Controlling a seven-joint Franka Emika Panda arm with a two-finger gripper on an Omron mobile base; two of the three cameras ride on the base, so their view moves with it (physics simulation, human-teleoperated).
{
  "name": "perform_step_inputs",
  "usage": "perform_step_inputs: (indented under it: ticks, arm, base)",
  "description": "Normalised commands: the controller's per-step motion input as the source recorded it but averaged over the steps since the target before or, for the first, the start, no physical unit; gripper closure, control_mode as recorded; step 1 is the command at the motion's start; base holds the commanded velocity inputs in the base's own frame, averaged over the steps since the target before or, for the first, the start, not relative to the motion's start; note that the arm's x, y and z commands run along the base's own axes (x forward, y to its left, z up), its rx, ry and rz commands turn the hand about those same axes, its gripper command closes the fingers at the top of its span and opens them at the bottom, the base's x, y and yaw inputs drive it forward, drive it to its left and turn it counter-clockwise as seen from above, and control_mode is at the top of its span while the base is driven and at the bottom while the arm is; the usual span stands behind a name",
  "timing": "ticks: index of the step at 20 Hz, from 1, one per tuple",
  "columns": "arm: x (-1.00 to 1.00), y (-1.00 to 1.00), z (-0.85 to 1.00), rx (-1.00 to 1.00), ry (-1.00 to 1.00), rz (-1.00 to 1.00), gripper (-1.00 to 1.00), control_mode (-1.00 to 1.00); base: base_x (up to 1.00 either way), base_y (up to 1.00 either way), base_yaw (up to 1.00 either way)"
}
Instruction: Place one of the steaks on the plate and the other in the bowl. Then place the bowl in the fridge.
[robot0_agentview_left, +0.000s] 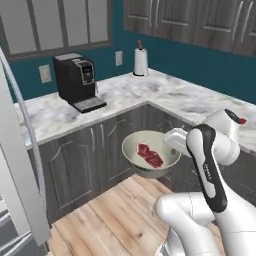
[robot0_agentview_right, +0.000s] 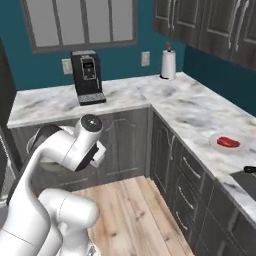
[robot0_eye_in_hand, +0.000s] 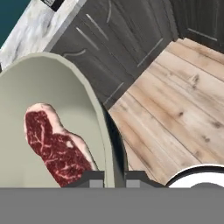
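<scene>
One steak (robot0_agentview_left: 150, 155) lies in the bowl (robot0_agentview_left: 131, 147), which hangs in mid-air at the centre of the left base view, over the wooden floor (robot0_agentview_left: 100, 220) and in front of the dark lower cabinets (robot0_agentview_left: 85, 150). The gripper (robot0_eye_in_hand: 114, 177) holds it by the rim: in the hand view, at the bottom centre, the jaws stand close together, clamped on the bowl's thin wall, one finger inside and one outside. The other steak (robot0_agentview_right: 228, 142) rests on the plate (robot0_agentview_right: 216, 140) at the right edge of the right base view, on the marble tabletop (robot0_agentview_right: 175, 105). Judged from its look, the bowl is stiff and smooth, probably slippery, and a one-sided rim pinch leaves its weight hanging off to one side, so it may swivel or slip if swung fast. The meat is soft and limp and lies loose, so it could slide if the bowl tips. A grey panel that may be the fridge door (robot0_agentview_left: 17, 165) stands at the left edge of the left base view; keeping the bowl level on the way there seems wise.
</scene>
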Motion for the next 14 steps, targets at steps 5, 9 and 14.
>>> perform_step_inputs:
  ticks: [5, 9, 14]
  arm:
    - [0.0, 0.0, 0.0, 0.0, 0.0, 0.0, 1.0, 1.0]
    - [0.0, 0.0, 0.0, 0.0, 0.0, 0.0, 1.0, 1.0]
    - [0.0, 0.0, 0.0, 0.0, 0.0, 0.0, 1.0, 1.0]
  base:
    - [-0.19, 0.23, 0.54]
    - [-0.26, 0.0, 0.47]
    - [-0.39, 0.0, 0.37]
